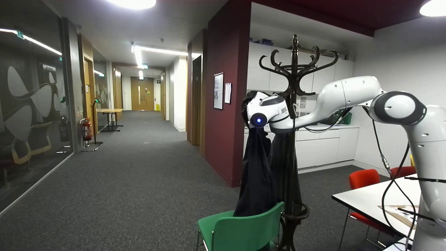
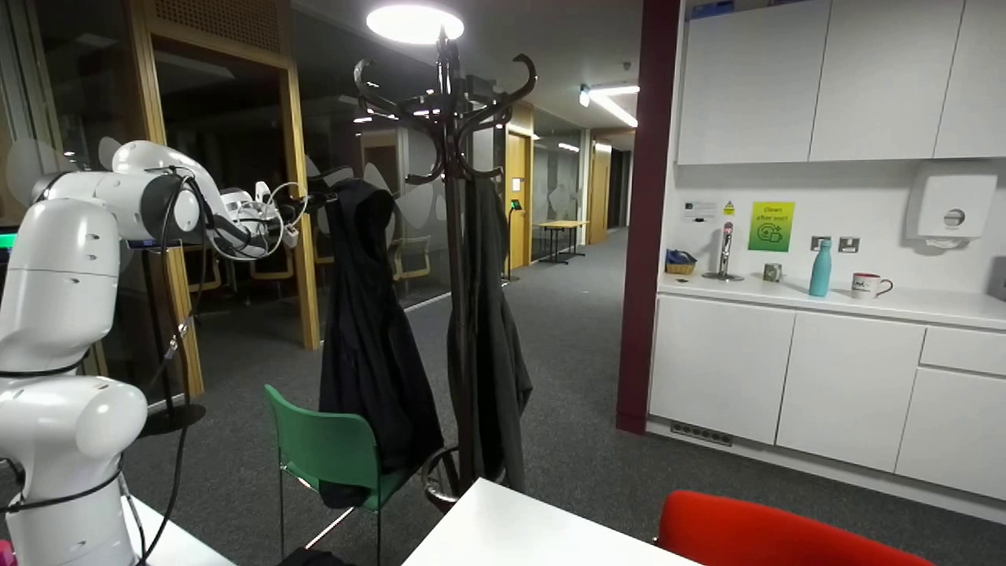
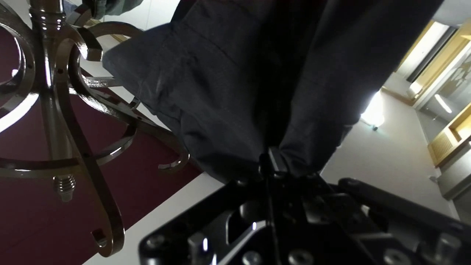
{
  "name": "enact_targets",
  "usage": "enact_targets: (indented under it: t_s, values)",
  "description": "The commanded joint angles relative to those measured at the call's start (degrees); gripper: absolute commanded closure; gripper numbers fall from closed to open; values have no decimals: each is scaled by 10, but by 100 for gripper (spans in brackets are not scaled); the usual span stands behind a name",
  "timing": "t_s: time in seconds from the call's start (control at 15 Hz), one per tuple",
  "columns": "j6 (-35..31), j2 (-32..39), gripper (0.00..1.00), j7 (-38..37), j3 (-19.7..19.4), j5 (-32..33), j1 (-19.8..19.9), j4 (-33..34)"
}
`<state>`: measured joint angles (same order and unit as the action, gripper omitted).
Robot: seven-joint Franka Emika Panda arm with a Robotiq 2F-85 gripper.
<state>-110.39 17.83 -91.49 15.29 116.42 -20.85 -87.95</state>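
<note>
Held a black coat (image 2: 365, 314), gathered near its upper end, in clenched jaws, hanging below them down to a green chair (image 2: 326, 448). Had a dark coat stand (image 2: 455, 236) just beside the jaws, with curled hooks near the black coat; could not tell of any contact there. Saw a grey coat (image 2: 495, 346) hanging from the coat stand, farther from the jaws, and a white tabletop (image 2: 511, 531) well below them, beside a red chair (image 2: 770, 531).

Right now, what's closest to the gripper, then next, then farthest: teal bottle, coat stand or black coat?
Going by an exterior view:
1. Black coat: pinched in the gripper.
2. Coat stand: beside the coat.
3. Teal bottle: far off, on the kitchen counter.
</note>
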Motion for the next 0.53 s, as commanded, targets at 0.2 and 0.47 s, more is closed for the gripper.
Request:
enact_targets:
  t_s: [0.2,0.47]
  values:
    - [-2,-27,100,17,20,-1,-18,-20]
    - [1,-50,100,16,37,-29,-25,-40]
